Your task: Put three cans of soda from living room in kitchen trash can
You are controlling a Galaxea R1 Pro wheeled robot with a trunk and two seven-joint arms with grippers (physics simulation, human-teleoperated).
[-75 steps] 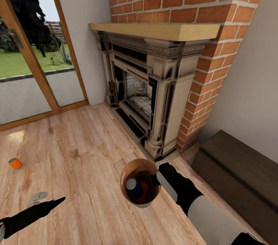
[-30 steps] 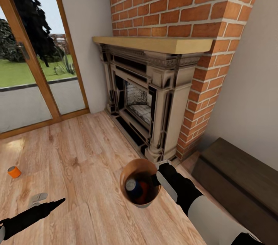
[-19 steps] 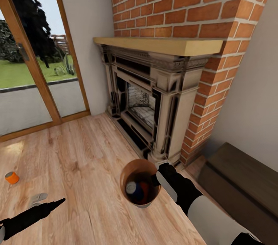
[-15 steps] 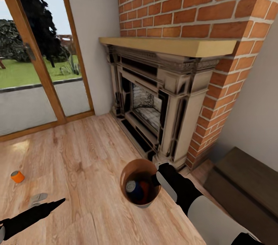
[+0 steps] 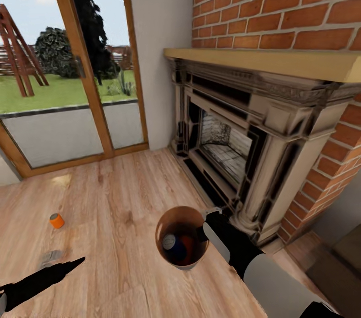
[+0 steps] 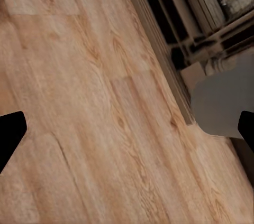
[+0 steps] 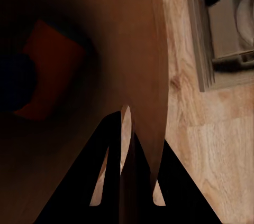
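The grey trash can (image 5: 181,237), copper-brown inside, hangs over the wood floor in the head view. My right gripper (image 5: 204,228) is shut on its rim. A blue soda can (image 5: 172,245) and an orange soda can (image 5: 189,248) lie inside it. The right wrist view shows the rim (image 7: 159,92) pinched between the fingers (image 7: 114,182), with the orange can (image 7: 50,71) deeper in. A third, orange can (image 5: 56,221) stands on the floor far to the left. My left gripper (image 5: 75,262) hovers low at the left, open and holding nothing (image 6: 127,129), and the trash can's grey outside (image 6: 222,102) shows beyond it.
The red-brick fireplace (image 5: 235,147) with its dark surround stands close on the right. Wood-framed glass doors (image 5: 65,82) fill the back left. A small flat grey part of my left gripper shows against the floor. A dark low bench (image 5: 346,253) sits at the far right.
The whole view has swung left: the fireplace slid right and the glass doors came further into view. Both arms and the trash can kept their place in the picture.
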